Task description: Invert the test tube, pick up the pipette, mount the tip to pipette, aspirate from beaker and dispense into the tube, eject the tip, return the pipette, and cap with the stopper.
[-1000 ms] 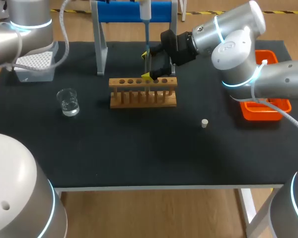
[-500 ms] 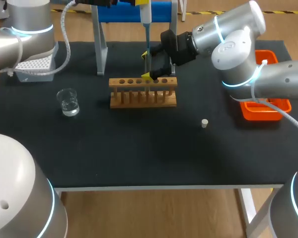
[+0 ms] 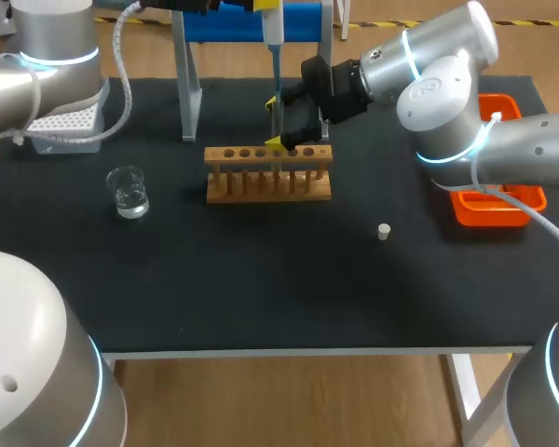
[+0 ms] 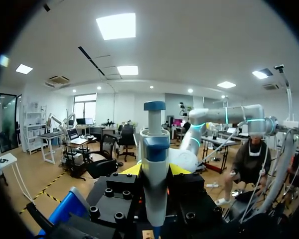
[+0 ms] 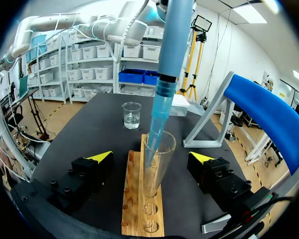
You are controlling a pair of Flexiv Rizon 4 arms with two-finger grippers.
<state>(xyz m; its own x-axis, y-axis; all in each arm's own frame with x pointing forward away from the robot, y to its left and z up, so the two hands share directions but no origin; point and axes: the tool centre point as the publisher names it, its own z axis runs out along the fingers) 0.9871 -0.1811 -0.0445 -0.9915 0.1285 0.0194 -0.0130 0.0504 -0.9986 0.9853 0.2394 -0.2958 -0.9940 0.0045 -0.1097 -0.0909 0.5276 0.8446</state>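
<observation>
Judging from how things lie on the black table (image 3: 261, 298), the work is a little past its middle. The left gripper (image 4: 154, 172) is clenched on the pipette (image 4: 154, 149), with a yellow tip on each side of its body, and holds it high in front of the blue stand (image 3: 191, 84). The right gripper (image 5: 150, 157) is released: its fingers stand wide apart on both sides of the wooden rack (image 3: 268, 177) and do not touch the glass.

The beaker (image 3: 129, 193) with clear liquid stands well apart from the rack, on the left-arm side. The test tube (image 5: 157, 164) stands mouth up in a hole of the rack, so the turning appears done. The blue tip (image 5: 152, 144) is mounted, and its end is inside the mouth of the tube, so I take the present step to be the dispensing. How much liquid is in the tube, I cannot tell.

What is left, in my judgement, is to eject the tip, to return the pipette to the stand, and to close the tube. The stopper (image 3: 384, 231) lies on the bare table, well apart from the rack, untouched.
</observation>
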